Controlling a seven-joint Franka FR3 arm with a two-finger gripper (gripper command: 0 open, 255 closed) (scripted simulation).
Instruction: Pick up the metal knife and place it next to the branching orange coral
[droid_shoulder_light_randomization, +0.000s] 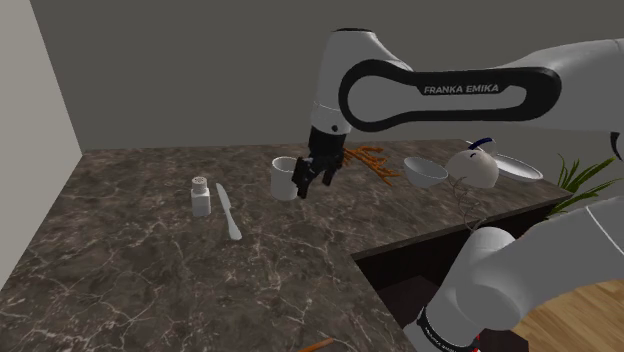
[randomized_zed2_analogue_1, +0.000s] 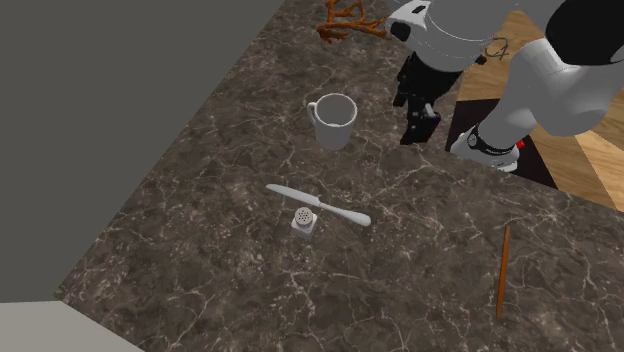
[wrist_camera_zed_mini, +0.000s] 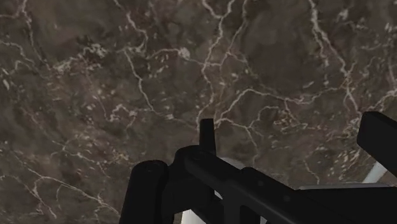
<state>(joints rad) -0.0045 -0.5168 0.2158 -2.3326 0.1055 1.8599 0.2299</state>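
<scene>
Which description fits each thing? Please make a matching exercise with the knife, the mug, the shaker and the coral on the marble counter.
Things:
1. knife
2. white mug
3. shaker
4. orange coral

Descriptions:
A. upright, has a handle
B. branching, farthest from the shaker
C. flat, between shaker and mug
D. upright, holes on top, close beside the knife

Pairs: 1-C, 2-A, 3-D, 4-B

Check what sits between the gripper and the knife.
Mostly bare countertop. The second exterior view shows the mug just off the line from gripper to knife; the shoulder view makes it look directly between.
</scene>
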